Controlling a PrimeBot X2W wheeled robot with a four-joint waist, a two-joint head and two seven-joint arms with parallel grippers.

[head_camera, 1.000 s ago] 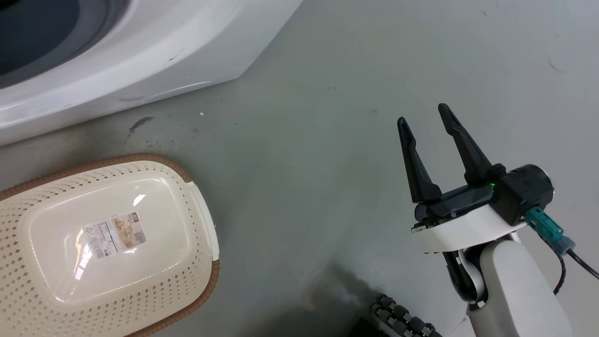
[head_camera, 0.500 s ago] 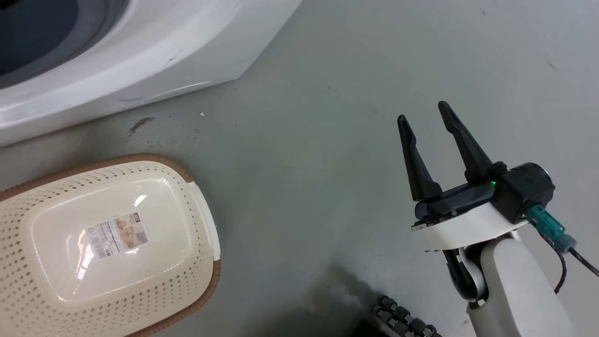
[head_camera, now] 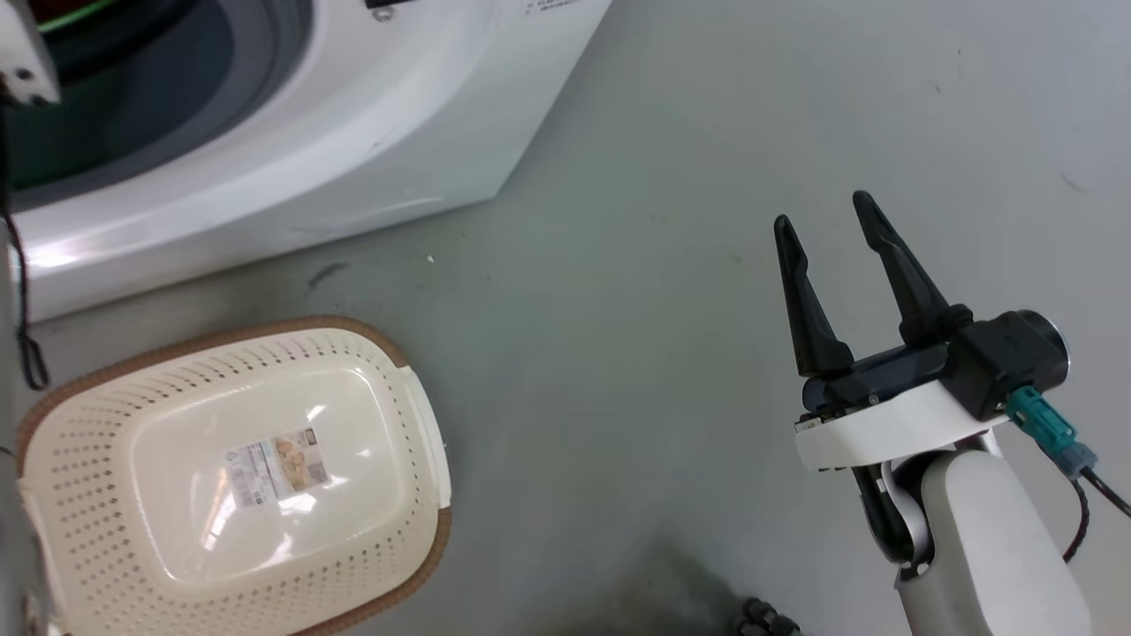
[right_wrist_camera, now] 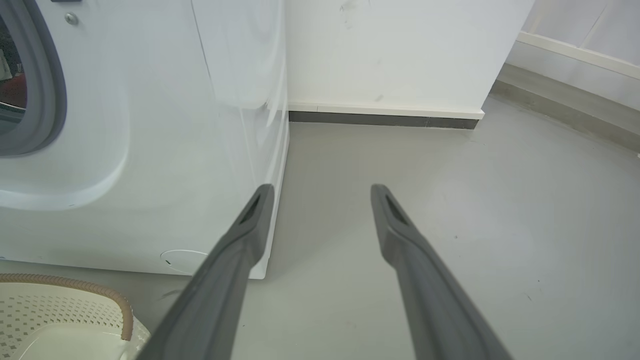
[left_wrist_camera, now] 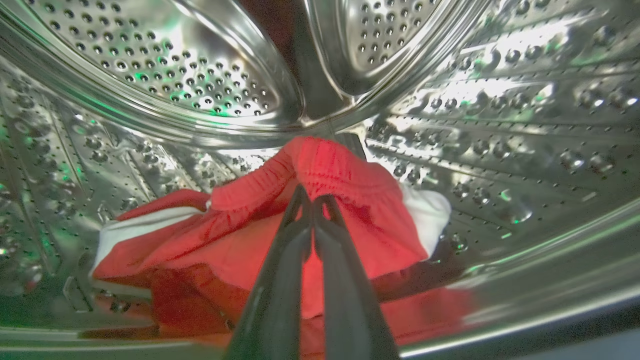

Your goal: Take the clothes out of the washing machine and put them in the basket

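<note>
Clothes (left_wrist_camera: 360, 175) lie inside the washing machine (head_camera: 353, 132), a red heap with white trim at the bottom of the perforated steel drum (left_wrist_camera: 150, 65). My left claw (left_wrist_camera: 312, 195) is in there with them, its two fingers pressed together on a fold of the red cloth, which rises to a peak at the tips (a pinch, I judge, though the very tips are sunk in fabric). Nothing is out of the machine yet.

Further right, the basket (head_camera: 53, 495) sits upright on the grey floor (head_camera: 618, 291) just in front of the machine. It has a printed label (head_camera: 278, 459) on its bottom and no garment in it.

Right again, my right claw (head_camera: 822, 209) hangs over bare floor, well apart from basket and machine, fingers spread and holding nothing.

I reckon the task is at its opening. The grip is made, while the lift out, the carry to the basket and the drop all remain. A second reach may be needed if this pinch leaves a garment behind.
</note>
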